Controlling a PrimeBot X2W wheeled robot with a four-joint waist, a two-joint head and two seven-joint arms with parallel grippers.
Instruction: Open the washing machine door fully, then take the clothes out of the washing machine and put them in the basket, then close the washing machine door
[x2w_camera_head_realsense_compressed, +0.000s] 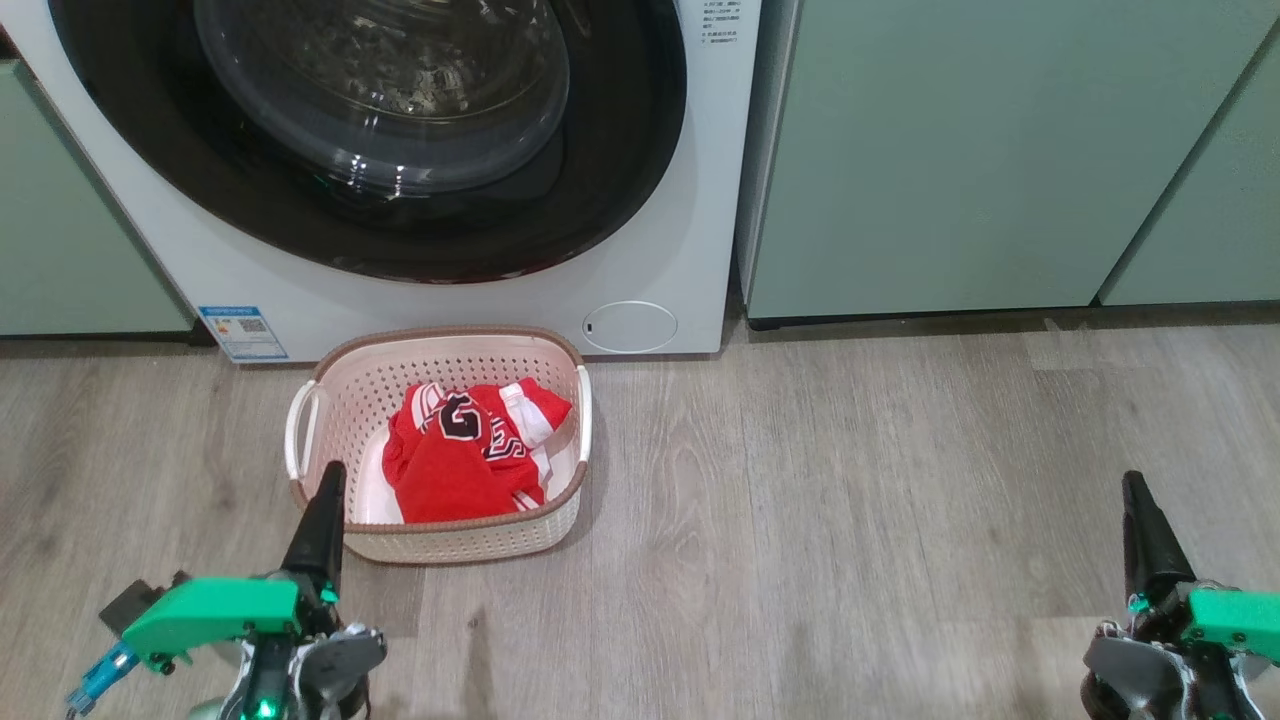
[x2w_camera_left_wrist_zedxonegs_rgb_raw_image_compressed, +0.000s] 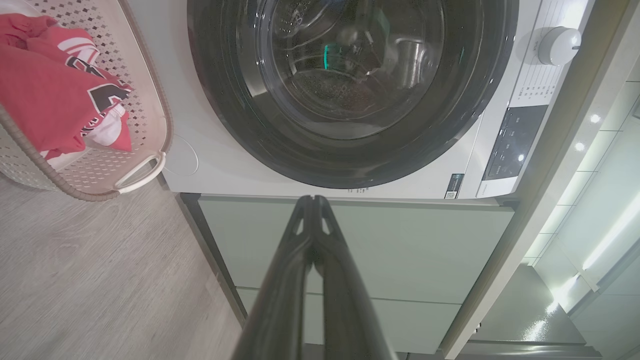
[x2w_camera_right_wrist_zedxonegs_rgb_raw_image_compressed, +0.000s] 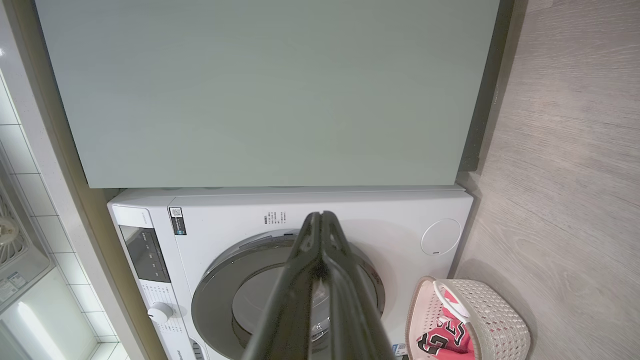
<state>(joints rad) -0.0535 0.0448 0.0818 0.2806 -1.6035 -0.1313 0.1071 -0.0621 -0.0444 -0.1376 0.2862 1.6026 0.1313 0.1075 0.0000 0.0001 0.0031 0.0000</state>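
The white washing machine (x2w_camera_head_realsense_compressed: 660, 250) (x2w_camera_left_wrist_zedxonegs_rgb_raw_image_compressed: 225, 170) (x2w_camera_right_wrist_zedxonegs_rgb_raw_image_compressed: 380, 210) stands ahead with its round black-rimmed door (x2w_camera_head_realsense_compressed: 400, 130) (x2w_camera_left_wrist_zedxonegs_rgb_raw_image_compressed: 350, 90) (x2w_camera_right_wrist_zedxonegs_rgb_raw_image_compressed: 225, 295) flush against the front. On the floor before it sits the cream basket (x2w_camera_head_realsense_compressed: 330, 400) (x2w_camera_left_wrist_zedxonegs_rgb_raw_image_compressed: 150, 125) (x2w_camera_right_wrist_zedxonegs_rgb_raw_image_compressed: 500, 310), holding the red clothes (x2w_camera_head_realsense_compressed: 460, 455) (x2w_camera_left_wrist_zedxonegs_rgb_raw_image_compressed: 45, 95) (x2w_camera_right_wrist_zedxonegs_rgb_raw_image_compressed: 445, 340) with white trim and black lettering. My left gripper (x2w_camera_head_realsense_compressed: 328, 490) (x2w_camera_left_wrist_zedxonegs_rgb_raw_image_compressed: 314, 200) is shut and empty, its tip in the head view at the basket's near-left rim. My right gripper (x2w_camera_head_realsense_compressed: 1135, 490) (x2w_camera_right_wrist_zedxonegs_rgb_raw_image_compressed: 320, 216) is shut and empty over the floor far to the right.
Pale-green cabinet doors (x2w_camera_head_realsense_compressed: 980, 150) (x2w_camera_left_wrist_zedxonegs_rgb_raw_image_compressed: 380, 250) (x2w_camera_right_wrist_zedxonegs_rgb_raw_image_compressed: 270, 90) flank the washer on both sides. Grey wood-look floor (x2w_camera_head_realsense_compressed: 850, 500) spreads between the basket and my right gripper. The washer's control panel and white dial (x2w_camera_left_wrist_zedxonegs_rgb_raw_image_compressed: 557, 45) face the left wrist view.
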